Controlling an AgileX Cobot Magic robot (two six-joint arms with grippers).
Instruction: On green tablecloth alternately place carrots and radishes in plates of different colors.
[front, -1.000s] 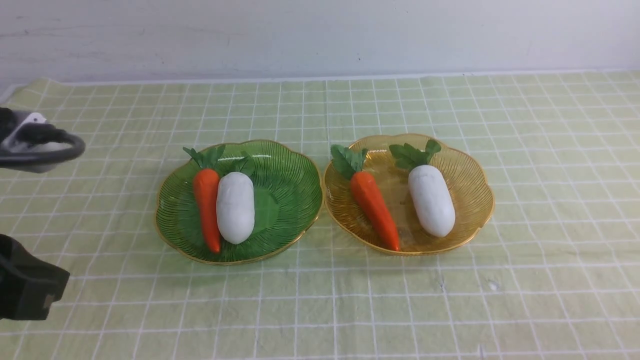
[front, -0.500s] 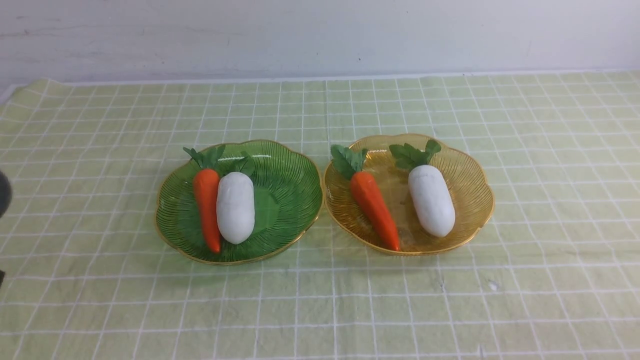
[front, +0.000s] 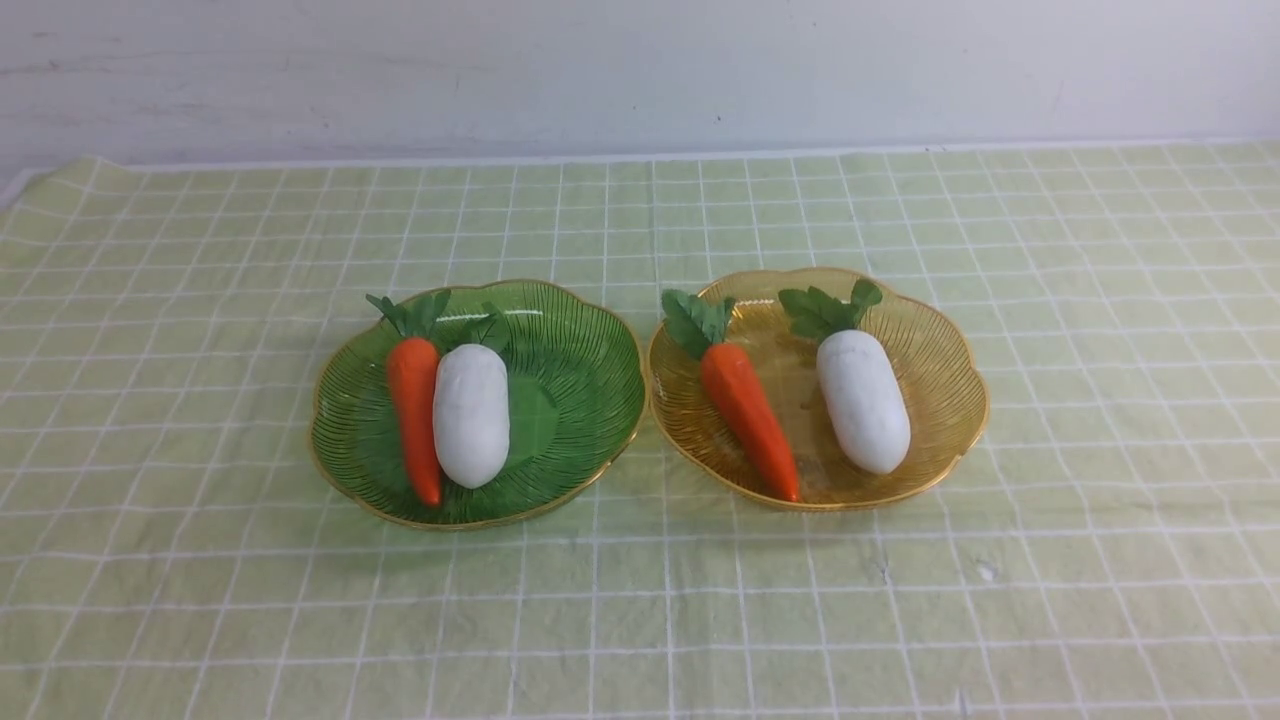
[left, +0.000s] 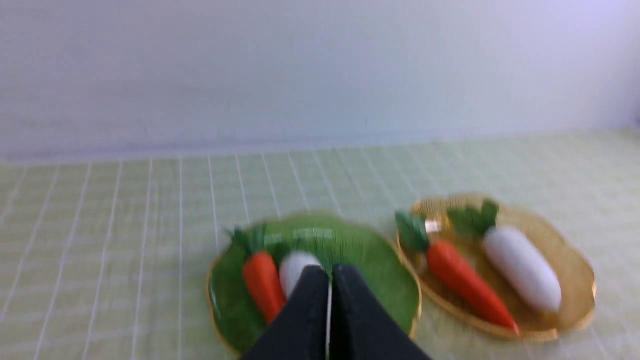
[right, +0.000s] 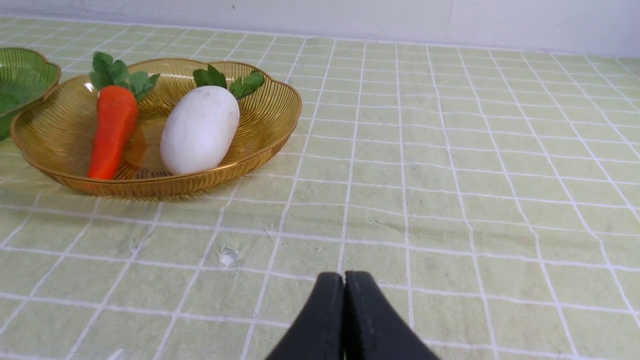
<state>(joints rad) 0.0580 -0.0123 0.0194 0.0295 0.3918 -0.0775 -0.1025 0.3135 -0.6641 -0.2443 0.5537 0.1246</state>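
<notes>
On the green tablecloth (front: 200, 250) stand two plates side by side. The green plate (front: 580, 400) on the left holds an orange carrot (front: 414, 400) and a white radish (front: 471, 415) touching each other. The amber-yellow plate (front: 940, 380) on the right holds a carrot (front: 748, 410) and a radish (front: 862, 400) lying apart. No arm shows in the front view. In the left wrist view my left gripper (left: 329, 272) is shut and empty, well back from the green plate (left: 380, 270). My right gripper (right: 344, 277) is shut and empty over bare cloth, apart from the amber plate (right: 270, 100).
A pale wall (front: 640, 70) rises right behind the cloth's far edge. The cloth is slightly wrinkled, with a small white fleck (front: 985, 571) in front of the amber plate.
My left arm has drawn back out of the front view at its left edge. Plates and vegetables lie as before.
</notes>
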